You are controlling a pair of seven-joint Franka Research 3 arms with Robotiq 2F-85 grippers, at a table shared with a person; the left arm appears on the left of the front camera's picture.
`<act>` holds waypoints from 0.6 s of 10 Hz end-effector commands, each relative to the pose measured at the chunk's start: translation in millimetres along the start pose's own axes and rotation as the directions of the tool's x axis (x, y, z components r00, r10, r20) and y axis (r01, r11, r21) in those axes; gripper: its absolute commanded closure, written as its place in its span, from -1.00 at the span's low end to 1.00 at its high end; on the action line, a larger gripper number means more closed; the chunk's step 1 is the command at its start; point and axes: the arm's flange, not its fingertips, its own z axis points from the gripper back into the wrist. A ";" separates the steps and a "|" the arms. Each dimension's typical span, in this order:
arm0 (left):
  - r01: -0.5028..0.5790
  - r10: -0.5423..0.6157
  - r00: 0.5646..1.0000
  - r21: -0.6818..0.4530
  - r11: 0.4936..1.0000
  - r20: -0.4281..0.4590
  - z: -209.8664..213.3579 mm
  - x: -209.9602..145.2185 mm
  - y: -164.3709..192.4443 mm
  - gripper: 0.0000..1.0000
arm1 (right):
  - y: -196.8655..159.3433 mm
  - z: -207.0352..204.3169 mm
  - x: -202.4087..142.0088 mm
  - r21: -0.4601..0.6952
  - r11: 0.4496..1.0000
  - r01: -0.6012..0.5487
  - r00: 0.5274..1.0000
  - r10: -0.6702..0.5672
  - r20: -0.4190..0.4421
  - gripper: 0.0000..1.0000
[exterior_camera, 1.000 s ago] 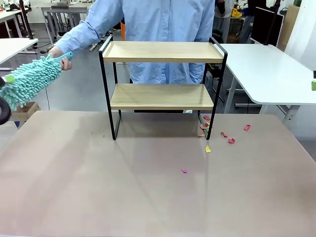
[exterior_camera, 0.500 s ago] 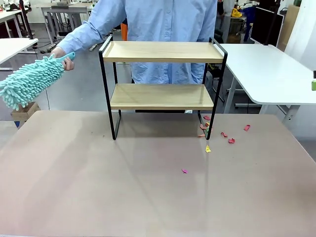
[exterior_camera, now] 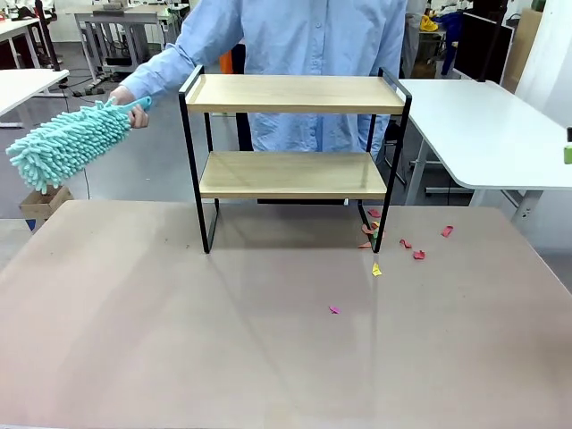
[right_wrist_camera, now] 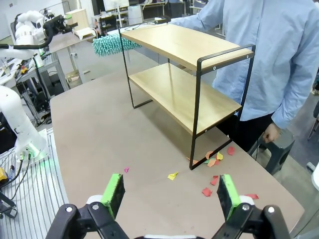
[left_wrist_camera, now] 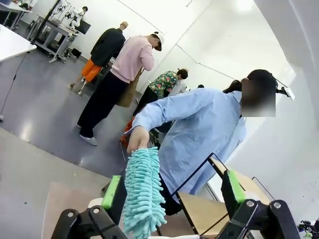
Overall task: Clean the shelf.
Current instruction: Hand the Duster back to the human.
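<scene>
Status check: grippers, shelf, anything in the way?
Left gripper open, right gripper open, both empty. Shelf upright, boards bare. Person's hand holds the duster beside it; paper scraps on table near its leg.

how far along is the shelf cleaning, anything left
Both boards of the shelf look bare, so the wiping seems done. The person's hand holds the teal duster off to the side; the left gripper is open and clear of it, not gripping. Left: paper scraps lie on the table by the shelf's foot.

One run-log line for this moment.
teal fluffy duster: in person's hand | two-tier wood shelf: bare | paper scraps: on table | grippers: open
</scene>
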 end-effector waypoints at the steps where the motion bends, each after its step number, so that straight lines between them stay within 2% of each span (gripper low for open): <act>1: -0.005 0.005 1.000 -0.007 1.000 0.006 0.0 0.2 -0.1 -1.00 | -2.9 -1.3 0.2 -0.001 1.000 -0.026 0.999 0.026 0.028 -1.00; 6: -0.005 0.005 1.000 -0.007 1.000 0.006 0.0 0.2 -0.1 -1.00 | -2.9 -1.3 0.2 -0.001 1.000 -0.026 0.999 0.026 0.028 -1.00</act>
